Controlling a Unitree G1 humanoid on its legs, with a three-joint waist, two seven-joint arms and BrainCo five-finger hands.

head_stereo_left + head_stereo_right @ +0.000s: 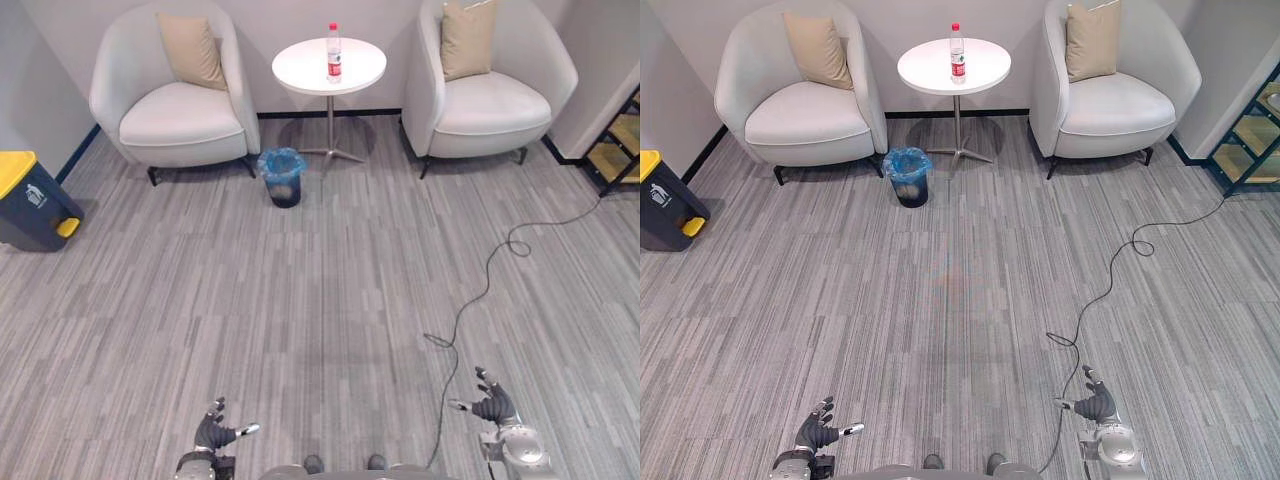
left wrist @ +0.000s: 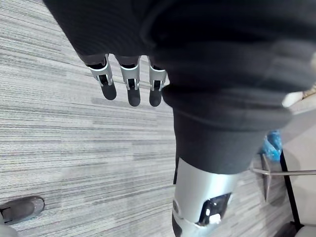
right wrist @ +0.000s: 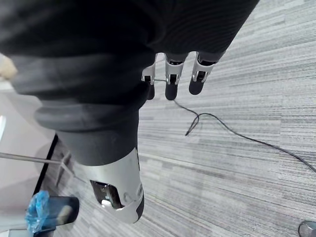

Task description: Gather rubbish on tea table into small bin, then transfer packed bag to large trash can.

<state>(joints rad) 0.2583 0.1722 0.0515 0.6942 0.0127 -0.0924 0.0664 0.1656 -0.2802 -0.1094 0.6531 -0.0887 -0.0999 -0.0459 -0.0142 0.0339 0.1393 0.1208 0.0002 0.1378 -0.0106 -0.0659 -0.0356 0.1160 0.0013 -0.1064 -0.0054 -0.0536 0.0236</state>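
A plastic bottle (image 1: 334, 53) with a red cap and label stands upright on the round white tea table (image 1: 300, 68) at the far side of the room. A small dark bin (image 1: 283, 177) with a blue bag liner sits on the floor by the table's foot. The large dark trash can (image 1: 30, 199) with a yellow lid stands at the far left. My left hand (image 1: 214, 432) and right hand (image 1: 493, 404) hang low at the near edge, far from the table, both with relaxed straight fingers and nothing in them.
Two pale armchairs (image 1: 175, 100) (image 1: 492, 85), each with a tan cushion, flank the table. Grey striped carpet (image 1: 300, 300) stretches between me and the table. A wooden stair or shelf (image 1: 618, 140) stands at the far right.
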